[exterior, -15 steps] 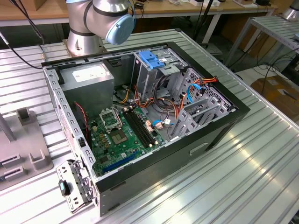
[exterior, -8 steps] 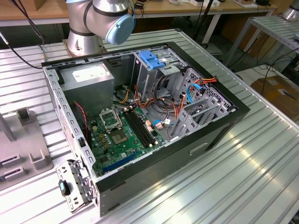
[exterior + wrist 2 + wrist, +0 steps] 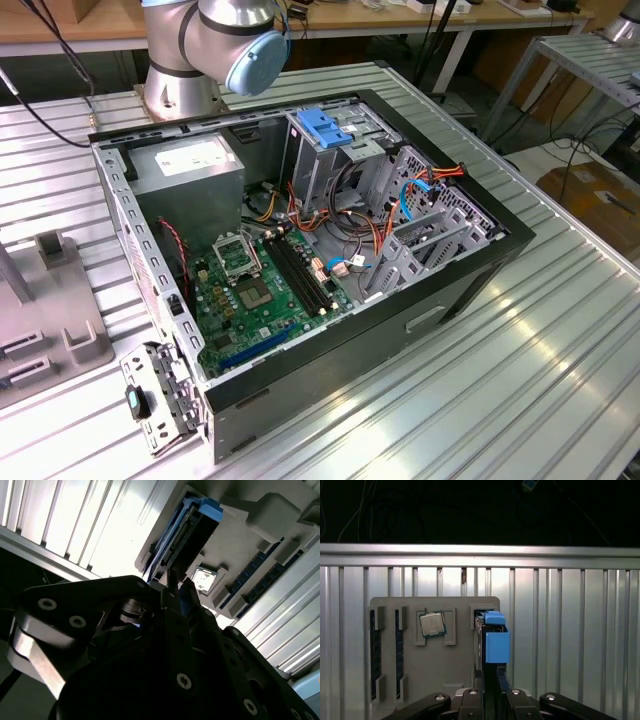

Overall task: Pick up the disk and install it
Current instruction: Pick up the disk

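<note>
First wrist view showed the disk (image 3: 496, 645) standing on its thin edge in a slot of a grey holder (image 3: 435, 670) on the ribbed metal table (image 3: 570, 645). Its long axis ran along the table's ribs, one end toward the gripper (image 3: 491, 672) and the other toward the table's edge rail. It looked like a narrow dark metal slab seen edge-on, capped by a blue plastic frame with a blocky blue tab. A square chip (image 3: 432, 624) lay just beside it in the holder, and memory sticks (image 3: 375, 650) sat farther along. The gripper sat at the disk's near end, but whether it clasped the disk could not be told. In the exterior view, an open computer case (image 3: 470, 270) lay on the table.
</note>
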Controlling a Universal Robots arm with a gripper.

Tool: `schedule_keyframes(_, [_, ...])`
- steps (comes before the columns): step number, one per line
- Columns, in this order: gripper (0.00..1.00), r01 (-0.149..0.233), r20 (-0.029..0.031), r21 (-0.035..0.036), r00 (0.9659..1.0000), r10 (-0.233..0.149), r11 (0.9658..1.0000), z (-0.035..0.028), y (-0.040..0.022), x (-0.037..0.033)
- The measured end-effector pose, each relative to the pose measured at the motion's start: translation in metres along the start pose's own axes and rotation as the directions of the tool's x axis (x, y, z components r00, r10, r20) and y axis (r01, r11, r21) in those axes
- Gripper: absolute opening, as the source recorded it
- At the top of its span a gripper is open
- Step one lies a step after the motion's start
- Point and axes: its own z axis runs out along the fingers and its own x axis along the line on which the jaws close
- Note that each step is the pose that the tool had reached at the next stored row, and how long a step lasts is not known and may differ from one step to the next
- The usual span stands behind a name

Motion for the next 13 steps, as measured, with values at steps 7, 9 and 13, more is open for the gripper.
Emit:
schedule_keyframes(7, [0.24,0.0,0.0,0.0,1.0,0.0,1.0,0.0005,-0.0024,-0.0003])
schedule_keyframes(9, [0.24,0.0,0.0,0.0,1.0,0.0,1.0,0.0005,-0.0024,-0.0003])
schedule_keyframes(13, [0.25,0.0,0.0,0.0,1.0,0.0,1.0,0.0005,-0.0024,-0.0004])
